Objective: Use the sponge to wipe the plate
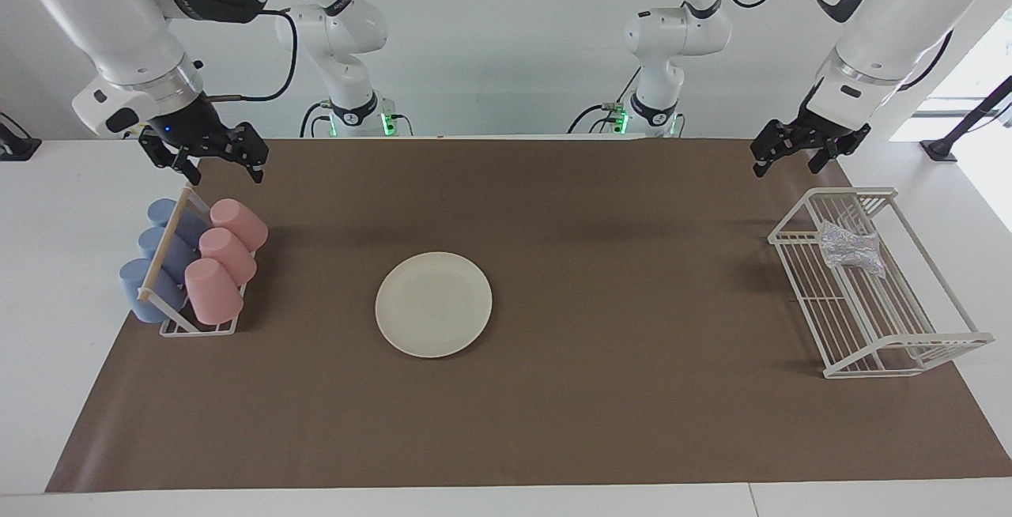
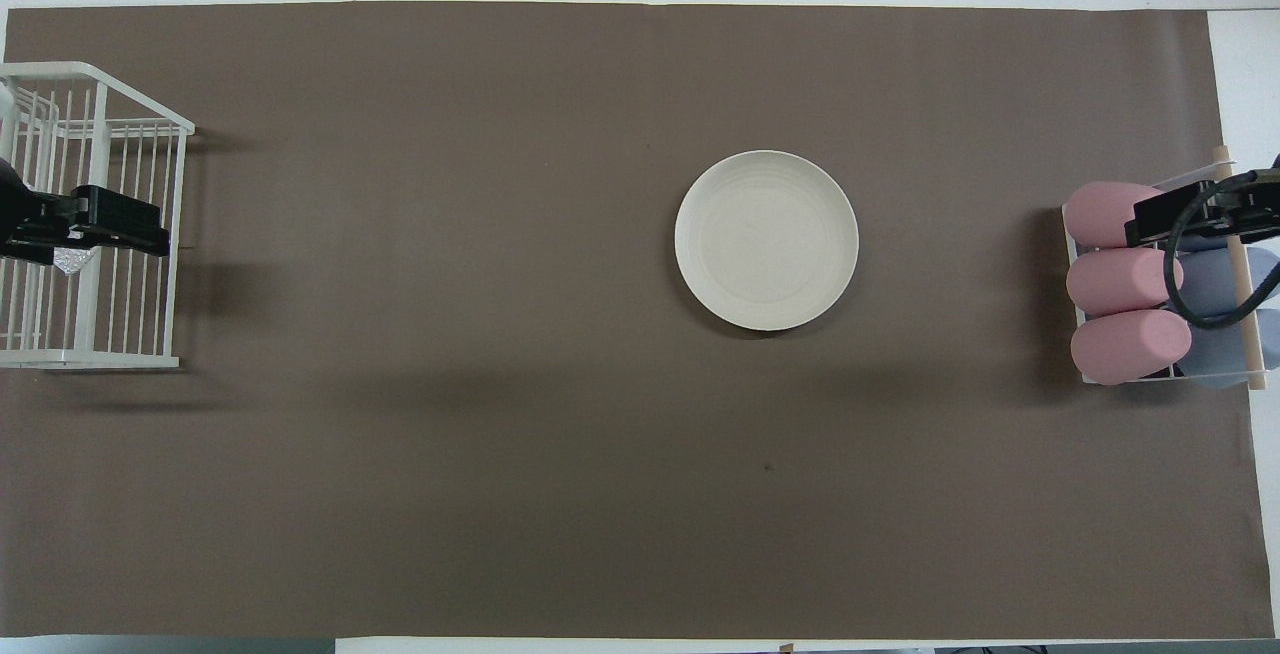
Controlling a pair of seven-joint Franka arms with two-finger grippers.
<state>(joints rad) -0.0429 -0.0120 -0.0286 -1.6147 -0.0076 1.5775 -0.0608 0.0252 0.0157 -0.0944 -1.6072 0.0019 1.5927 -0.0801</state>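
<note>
The cream-white plate (image 1: 433, 303) lies flat on the brown mat near the table's middle; it also shows in the overhead view (image 2: 766, 240). The glittery silvery sponge (image 1: 850, 248) lies in the white wire basket (image 1: 909, 355) at the left arm's end of the table. In the overhead view only a bit of the sponge (image 2: 70, 261) shows under the gripper. My left gripper (image 1: 786, 169) is open and empty, raised over the basket, and shows in the overhead view (image 2: 120, 229). My right gripper (image 1: 226, 178) is open and empty, raised over the cup rack (image 1: 198, 329).
The white cup rack holds three pink cups (image 1: 225, 256) and three blue cups (image 1: 154, 264) lying on their sides, with a wooden bar (image 1: 166, 244) across it, at the right arm's end. The brown mat (image 1: 553, 422) covers most of the white table.
</note>
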